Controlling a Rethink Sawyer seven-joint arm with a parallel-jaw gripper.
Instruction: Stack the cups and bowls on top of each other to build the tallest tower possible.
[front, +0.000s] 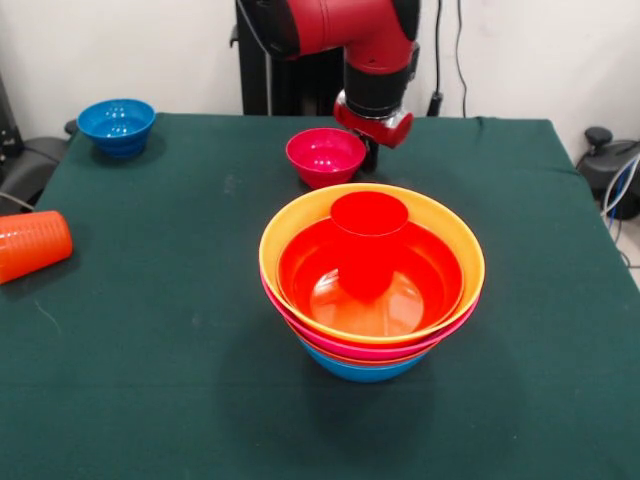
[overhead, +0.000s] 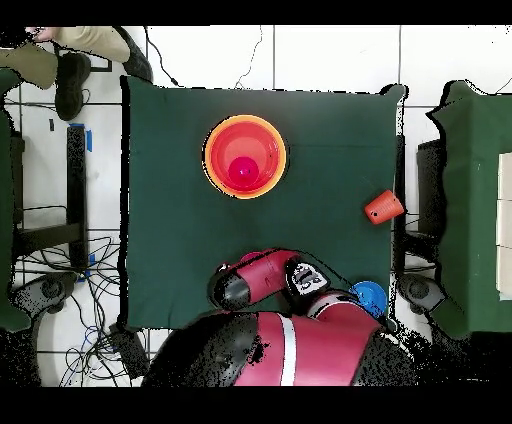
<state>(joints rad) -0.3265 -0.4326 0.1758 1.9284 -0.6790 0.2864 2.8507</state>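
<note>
Jaws (front: 371, 152) low at the far side of the counter (front: 150, 380), just beside the magenta bowl (front: 325, 156); apart or together, cannot tell. Tower (front: 371, 290) of nested bowls, 1 red cup (front: 369, 240) upright inside, nearer the camera. Orange cup (front: 32, 245) on its side, well apart, probably the next target.

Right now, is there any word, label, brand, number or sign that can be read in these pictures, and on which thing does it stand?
No text can be read in either view.
Arm: a small white mark on top in the overhead view, too blurred to read.
Bowls, red cup, orange cup and table cloth: plain, with no print.
</note>
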